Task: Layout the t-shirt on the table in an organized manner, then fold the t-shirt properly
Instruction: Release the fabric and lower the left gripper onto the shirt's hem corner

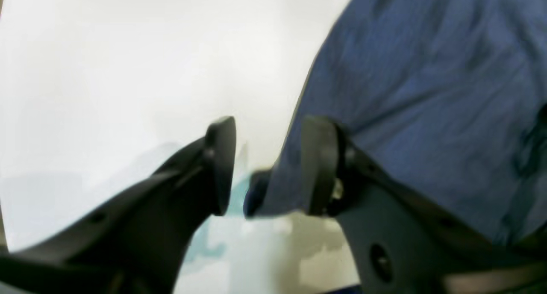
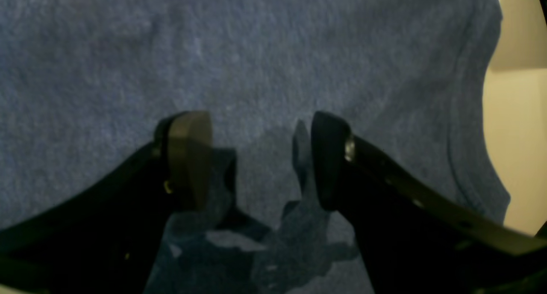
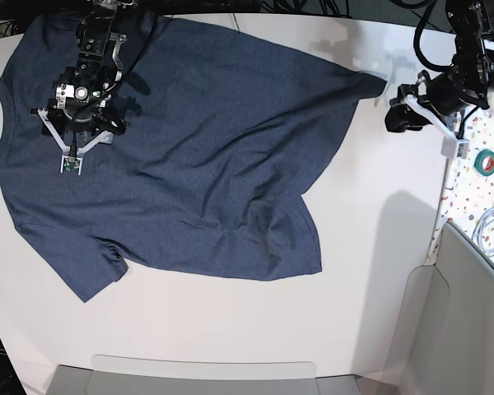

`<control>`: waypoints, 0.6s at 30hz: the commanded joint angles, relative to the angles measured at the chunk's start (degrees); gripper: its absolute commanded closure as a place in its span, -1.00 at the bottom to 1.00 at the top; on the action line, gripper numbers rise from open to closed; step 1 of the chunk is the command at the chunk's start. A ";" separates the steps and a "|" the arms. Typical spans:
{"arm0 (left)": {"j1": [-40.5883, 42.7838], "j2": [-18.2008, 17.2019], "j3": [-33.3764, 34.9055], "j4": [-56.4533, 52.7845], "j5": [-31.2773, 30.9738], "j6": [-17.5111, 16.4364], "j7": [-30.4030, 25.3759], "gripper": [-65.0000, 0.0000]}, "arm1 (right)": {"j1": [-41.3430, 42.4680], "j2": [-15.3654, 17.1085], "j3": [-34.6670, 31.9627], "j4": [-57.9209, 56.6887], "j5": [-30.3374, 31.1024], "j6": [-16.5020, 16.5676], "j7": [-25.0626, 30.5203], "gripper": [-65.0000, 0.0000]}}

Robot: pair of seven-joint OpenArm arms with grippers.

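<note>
Lying spread flat on the large white tabletop (image 3: 370, 271), dark navy-blue heathered cloth t-shirt (image 3: 189, 156) running lengthwise left to right, right gripper (image 2: 260, 161) hovering over it, open and empty, left gripper (image 1: 267, 166) open beside a stretched corner, gripping nothing.

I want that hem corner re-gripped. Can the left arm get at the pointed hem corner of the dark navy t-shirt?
Probably yes: the open left gripper sits just beside the dark navy t-shirt's hem corner, with only bare white table between.
</note>
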 commanded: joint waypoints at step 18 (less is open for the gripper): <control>-42.92 9.85 26.51 -31.44 0.05 -0.78 -1.29 0.92 | -1.70 0.05 0.04 6.32 -0.47 -0.09 0.82 -0.11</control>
